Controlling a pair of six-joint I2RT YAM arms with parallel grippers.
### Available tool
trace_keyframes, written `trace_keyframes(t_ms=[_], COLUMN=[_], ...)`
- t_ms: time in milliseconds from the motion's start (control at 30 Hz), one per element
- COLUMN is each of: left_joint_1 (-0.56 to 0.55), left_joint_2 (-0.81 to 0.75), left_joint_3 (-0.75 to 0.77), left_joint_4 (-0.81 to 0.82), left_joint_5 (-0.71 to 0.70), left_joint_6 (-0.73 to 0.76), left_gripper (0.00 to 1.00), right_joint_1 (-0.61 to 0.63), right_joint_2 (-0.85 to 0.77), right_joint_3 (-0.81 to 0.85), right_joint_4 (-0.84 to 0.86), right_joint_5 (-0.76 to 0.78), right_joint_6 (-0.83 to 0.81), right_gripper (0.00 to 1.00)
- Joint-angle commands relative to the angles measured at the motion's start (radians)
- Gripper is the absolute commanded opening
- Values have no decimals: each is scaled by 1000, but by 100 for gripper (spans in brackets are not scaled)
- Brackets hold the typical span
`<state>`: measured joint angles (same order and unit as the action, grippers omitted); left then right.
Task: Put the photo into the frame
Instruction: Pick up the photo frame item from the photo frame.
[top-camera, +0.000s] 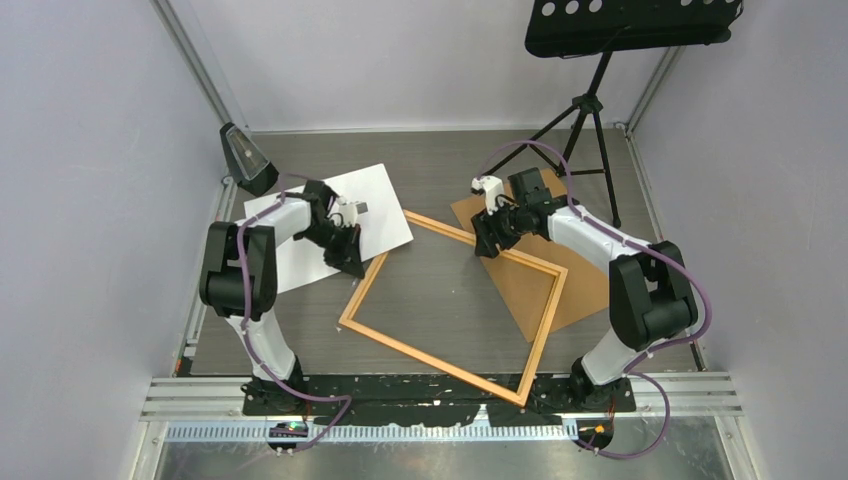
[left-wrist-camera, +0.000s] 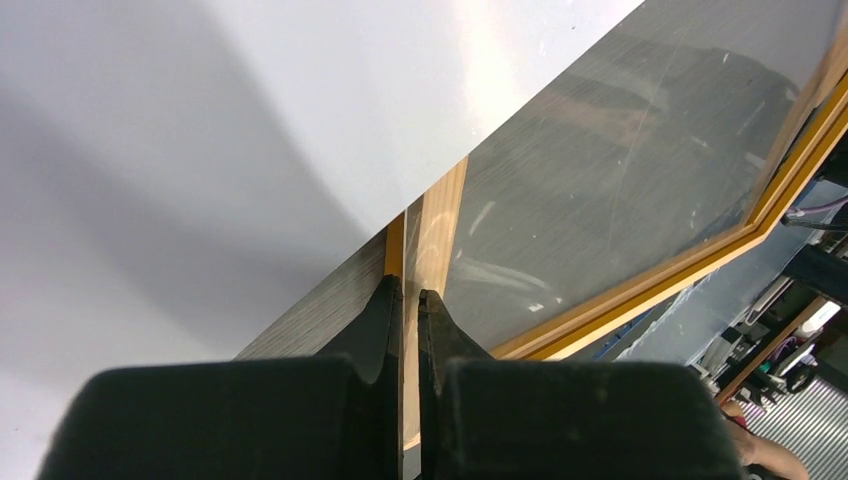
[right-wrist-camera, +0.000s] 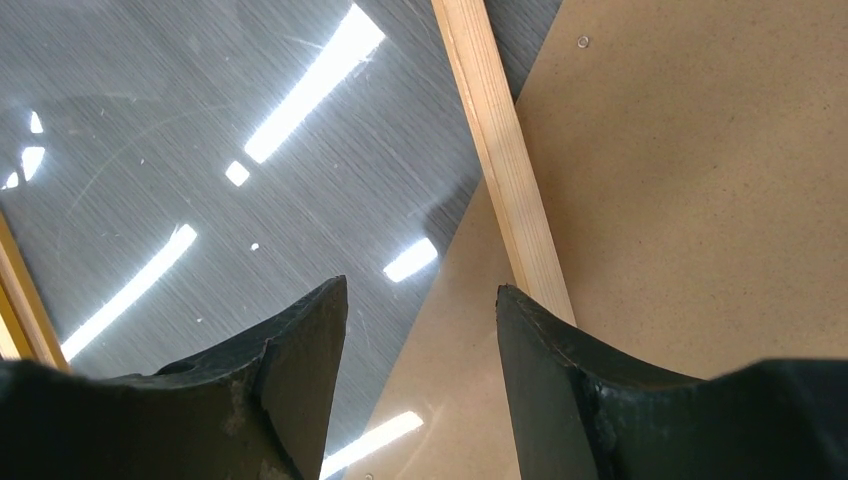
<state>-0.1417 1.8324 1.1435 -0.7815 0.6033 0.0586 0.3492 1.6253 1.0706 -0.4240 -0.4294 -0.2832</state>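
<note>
Overhead and wrist views of the work area. We see the frame lying flat and turned at an angle in the middle of the table. Its right part rests on the brown backing board.

The photo lies white side up at the far left. Its right corner lies across the frame's far-left rail, over the frame opening.

The left gripper is down at that far-left rail, next to the near-right edge of the photo. In the left wrist view we find its jaws drawn together, with none of the frame between them. The orange and pale wood runs beneath the narrow slit between the fingers. The photo fills the upper left of this view as a plain white sheet.

The right gripper sits over the frame's far rail, where that rail crosses the backing board. In the right wrist view its jaws stand well apart and hold nothing. The pale rail runs down toward the right-hand finger. The backing board lies to the right of the rail. To its left, inside the frame, we note a glossy surface showing bright streaks of reflected light.

A black stand on a tripod occupies the far right corner.
</note>
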Motion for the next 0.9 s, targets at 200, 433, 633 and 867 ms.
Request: trace_keyframes(t_ms=[200, 433, 633, 867], left_joint_1=[45, 54, 54, 54], left_joint_2=[-5, 32, 18, 47], left_joint_3=[34, 24, 11, 8], left_joint_4=[-66, -98, -85, -88], left_joint_5=[77, 242, 267, 318], left_joint_6=[21, 40, 36, 15], left_gripper=[0, 0, 0, 0], right_joint_1=[-39, -76, -112, -127], right_joint_2=[-136, -202, -247, -268], right_joint_3=[-29, -93, -154, -181], right_joint_4=[-45, -103, -122, -114], right_joint_5=[31, 52, 60, 60], right_joint_6=[-39, -63, -61, -56], right_gripper=[63, 63, 63, 63])
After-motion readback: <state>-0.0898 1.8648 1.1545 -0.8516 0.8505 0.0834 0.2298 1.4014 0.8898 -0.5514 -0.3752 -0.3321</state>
